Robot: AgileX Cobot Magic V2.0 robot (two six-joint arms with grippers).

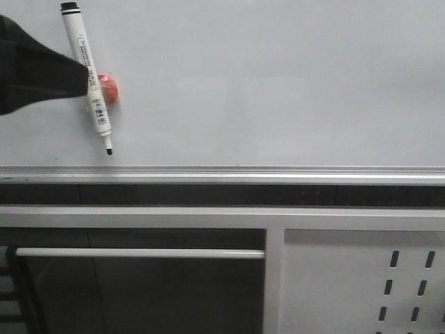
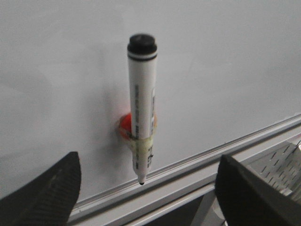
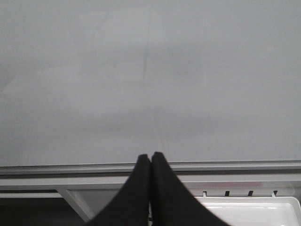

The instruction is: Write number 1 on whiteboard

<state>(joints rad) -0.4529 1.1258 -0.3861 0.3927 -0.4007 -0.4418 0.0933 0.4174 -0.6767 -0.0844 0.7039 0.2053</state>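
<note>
The large, smooth, pale grey-white glossy whiteboard (image 1: 278,83) fills the upper part of the front view, edged below by a silver aluminium rail (image 1: 222,174). No black stroke of a number 1 shows on its surface in any view; the board is unmarked.

A white marker pen with a black end cap and a printed label (image 1: 87,73) hangs against the board at its upper left, nearly upright and slightly tilted, its black writing tip pointing down and ending just above the rail. It is fixed to a small round orange-red holder (image 1: 108,88) that sits on the board just behind the pen's lower half; in the left wrist view a yellowish strip binds the two together.

The left gripper (image 2: 146,193) faces the pen with its dark fingers (image 2: 44,195) spread wide on either side, apart from the pen. In the front view its dark body reaches the pen from the left edge.

The right gripper (image 3: 151,188) points at a bare stretch of the board, its two black fingers pressed together with nothing between them.

Below the rail lie a white metal frame (image 1: 139,217) and a white perforated metal panel (image 1: 361,285) at the lower right.
</note>
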